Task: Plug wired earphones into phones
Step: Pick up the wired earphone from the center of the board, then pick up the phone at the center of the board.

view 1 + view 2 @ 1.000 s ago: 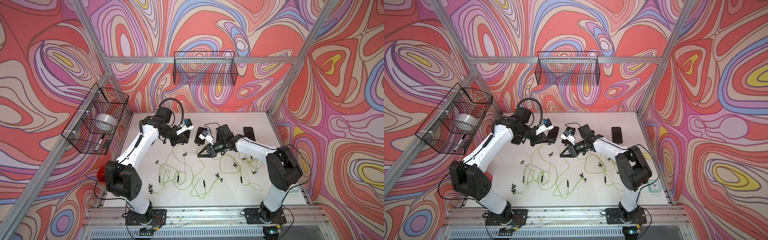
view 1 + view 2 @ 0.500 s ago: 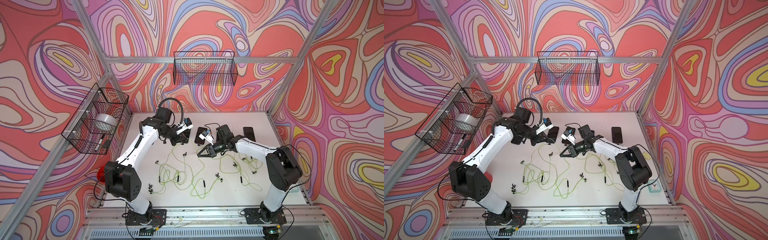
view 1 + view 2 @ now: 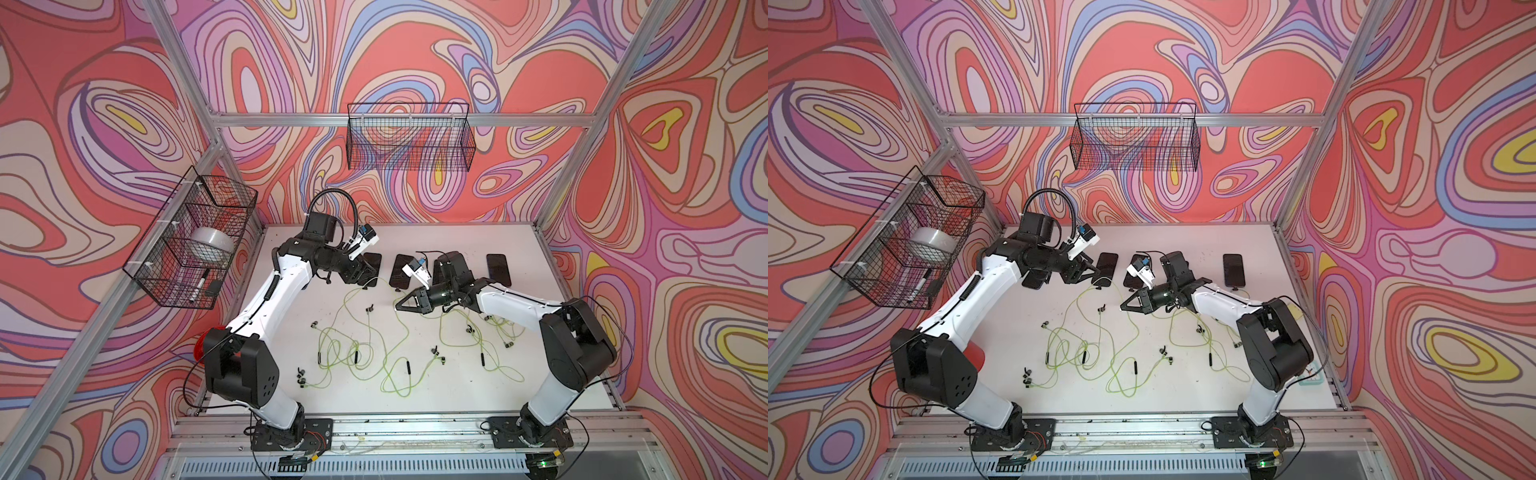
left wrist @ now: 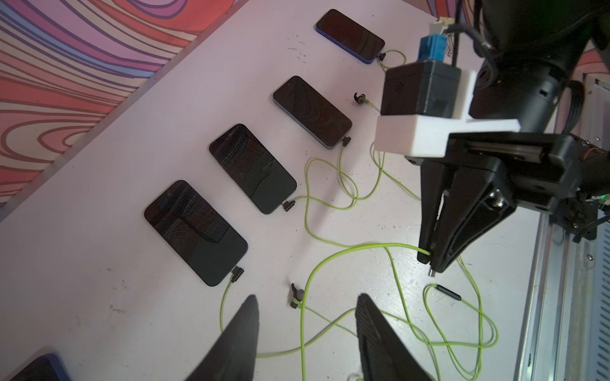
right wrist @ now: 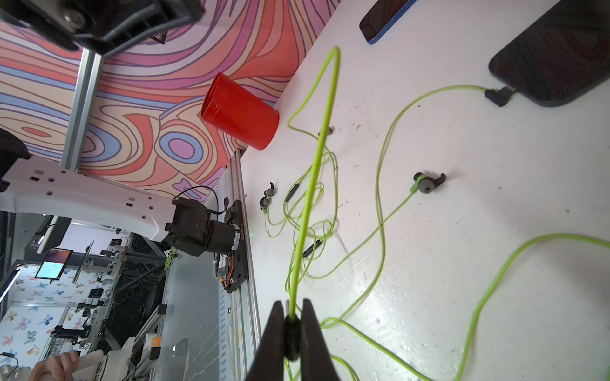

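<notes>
Along the far side of the white desk (image 3: 457, 395), five flat black glossy phones (image 4: 252, 168) are laid in a row. Towards the left end of that row, the left claw (image 3: 365, 277) is held high, its fingers (image 4: 241, 336) spread apart with nothing between them. Thin yellow-green earphone cables (image 4: 379, 245) are strewn across the middle of the desk, and dark plugs are seen at the near ends of four phones. Further right, the right claw (image 5: 292, 301) is clamped on the small dark plug (image 5: 292, 330) of one raised cable.
</notes>
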`<state>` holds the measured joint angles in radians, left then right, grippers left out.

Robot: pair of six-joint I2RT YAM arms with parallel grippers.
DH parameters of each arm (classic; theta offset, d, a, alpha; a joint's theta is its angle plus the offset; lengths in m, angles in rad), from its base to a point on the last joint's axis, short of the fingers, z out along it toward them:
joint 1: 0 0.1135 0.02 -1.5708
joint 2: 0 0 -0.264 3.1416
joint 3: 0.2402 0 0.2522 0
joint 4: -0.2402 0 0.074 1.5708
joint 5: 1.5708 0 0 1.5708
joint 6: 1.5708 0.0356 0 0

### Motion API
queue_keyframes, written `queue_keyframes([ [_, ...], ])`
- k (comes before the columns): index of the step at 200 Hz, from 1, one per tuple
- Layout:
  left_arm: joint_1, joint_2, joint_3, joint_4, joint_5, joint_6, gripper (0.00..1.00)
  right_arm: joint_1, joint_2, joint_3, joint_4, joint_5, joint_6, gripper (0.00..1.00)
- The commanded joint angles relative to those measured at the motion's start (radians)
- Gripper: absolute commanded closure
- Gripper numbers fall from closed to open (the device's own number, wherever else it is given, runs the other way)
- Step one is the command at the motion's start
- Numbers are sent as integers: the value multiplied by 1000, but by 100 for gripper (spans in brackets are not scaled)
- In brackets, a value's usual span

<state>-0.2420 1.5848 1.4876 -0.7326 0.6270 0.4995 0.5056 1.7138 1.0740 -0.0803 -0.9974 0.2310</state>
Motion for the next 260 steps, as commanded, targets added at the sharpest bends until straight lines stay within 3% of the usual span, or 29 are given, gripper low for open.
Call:
queue_keyframes([
  [1,18,-50,-6,33,9,-82,46,4,-35,-23,60,42,27,100],
  [29,40,-94,-3,50,-33,-217,38,4,-43,-30,87,57,37,100],
  [61,100,-101,22,51,-214,-434,29,4,-42,-46,150,60,77,100],
  [83,126,-32,43,33,-407,-473,23,4,-45,-66,202,67,116,100],
  [98,138,62,104,-26,-447,-491,16,4,-53,-77,209,80,134,100],
  [121,182,245,240,-125,-430,-467,1,4,-92,-113,196,120,151,100],
  [147,247,456,452,-263,-410,-408,0,4,-138,-153,156,158,165,100],
  [179,278,625,612,-357,-501,-329,0,4,-188,-215,170,189,193,100],
  [260,346,832,741,-406,-531,-271,0,4,-223,-252,133,226,189,100],
])
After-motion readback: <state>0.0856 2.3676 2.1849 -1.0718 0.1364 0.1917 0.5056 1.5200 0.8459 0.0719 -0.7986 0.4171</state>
